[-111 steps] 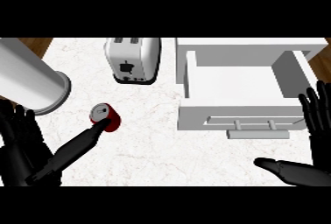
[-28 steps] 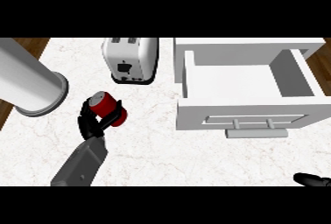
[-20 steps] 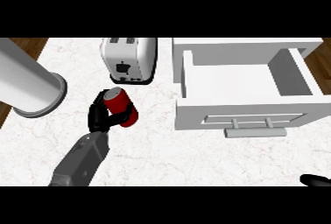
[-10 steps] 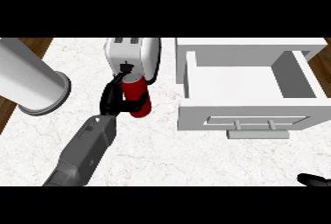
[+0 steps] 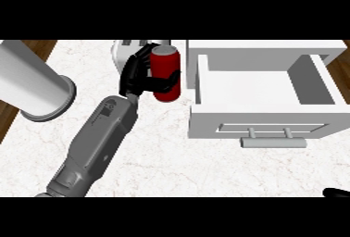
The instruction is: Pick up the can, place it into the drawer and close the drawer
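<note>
Left hand (image 5: 137, 74) wraps the can (image 5: 165, 71), held in front of the toaster (image 5: 130, 48), just left of the open drawer (image 5: 263, 132). Big cylinder (image 5: 31, 85) stands far left on the counter (image 5: 205, 166). Right hand (image 5: 336, 193) barely shows at lower right edge.

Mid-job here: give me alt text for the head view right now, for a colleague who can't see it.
The left hand is curled round a red can, held upright above the counter just left of the open white drawer. A toaster sits partly hidden behind the hand, and a large white cylinder stands at far left.
</note>
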{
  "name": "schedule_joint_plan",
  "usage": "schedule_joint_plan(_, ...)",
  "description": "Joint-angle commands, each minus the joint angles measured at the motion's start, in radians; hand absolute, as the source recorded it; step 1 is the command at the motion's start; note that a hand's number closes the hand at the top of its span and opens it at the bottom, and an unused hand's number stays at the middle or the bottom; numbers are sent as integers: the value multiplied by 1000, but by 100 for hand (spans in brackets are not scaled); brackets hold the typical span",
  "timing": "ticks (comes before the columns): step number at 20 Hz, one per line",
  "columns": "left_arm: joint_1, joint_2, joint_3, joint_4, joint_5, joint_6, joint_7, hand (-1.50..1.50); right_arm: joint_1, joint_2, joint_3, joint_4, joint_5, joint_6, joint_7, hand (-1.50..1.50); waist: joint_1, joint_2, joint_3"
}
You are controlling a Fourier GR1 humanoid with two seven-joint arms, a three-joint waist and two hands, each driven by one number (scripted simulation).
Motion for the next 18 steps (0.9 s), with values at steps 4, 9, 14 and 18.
schedule_joint_plan(4,-116,-11,-20,-186,-36,106,247,150,-15,7,22,-58,19,-24,59,-150,-4,2,-1)
schedule_joint_plan(9,-215,-27,-38,-207,-96,166,370,150,-48,24,42,79,68,-19,-48,-150,-3,4,0)
schedule_joint_plan(14,-418,-51,25,-13,-104,152,388,150,-33,-16,-12,-17,-4,-8,39,-150,-28,10,0)
schedule_joint_plan(18,-481,-60,14,-6,-106,184,444,150,-117,-61,-40,-8,-16,-35,100,-150,-20,8,-1)
